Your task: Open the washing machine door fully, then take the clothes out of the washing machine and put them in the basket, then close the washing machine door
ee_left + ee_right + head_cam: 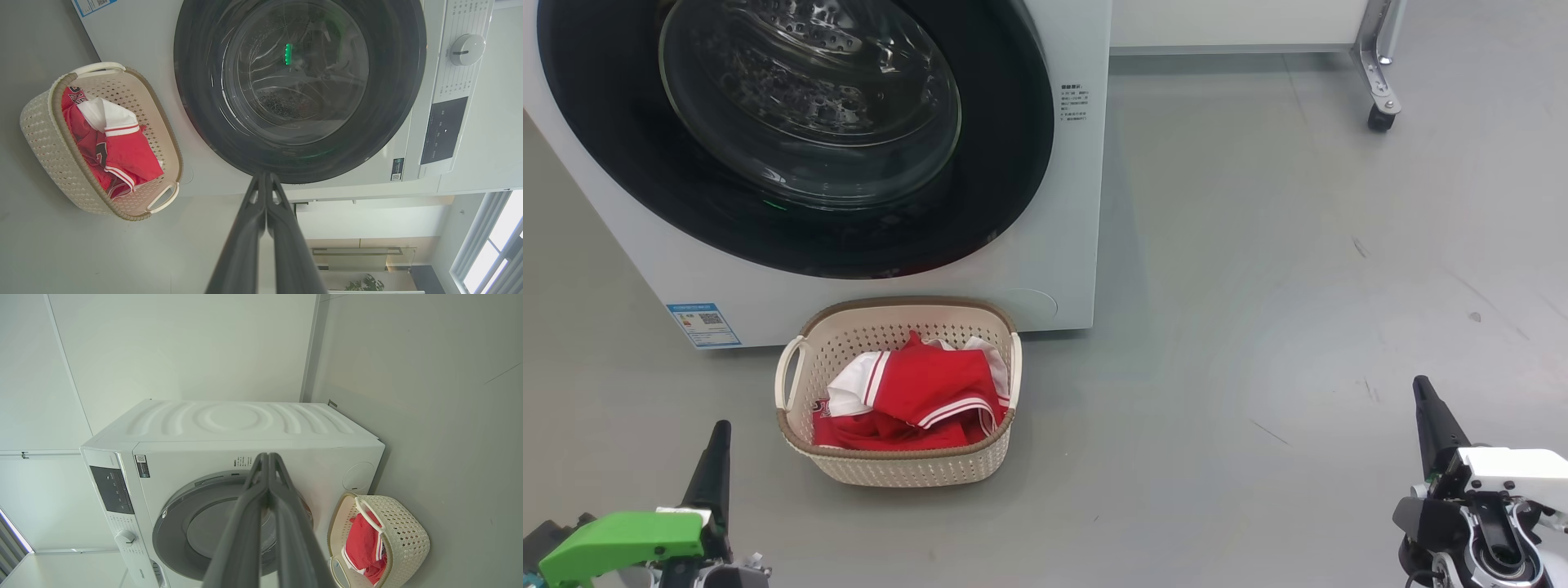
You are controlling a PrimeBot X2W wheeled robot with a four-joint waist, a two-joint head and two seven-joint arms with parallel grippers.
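Observation:
The washing machine (1062, 269) (408, 163) (241, 424) stands with its round black-rimmed door (800, 131) (298, 85) (179, 535) closed flat against its front. The red clothes (915, 396) (118, 151) (363, 547) with white trim lie in the cream basket (907, 469) (45, 134) (404, 535) on the floor before the machine. My left gripper (721, 426) (264, 175) is shut and empty, low at the left, short of the basket. My right gripper (1421, 384) (267, 456) is shut and empty, far to the right of the basket.
Grey floor (1258, 286) spreads to the right of the machine. A metal leg on a caster (1380, 90) stands at the back right under a white panel. The machine's control panel and dial (463, 50) are beside the door.

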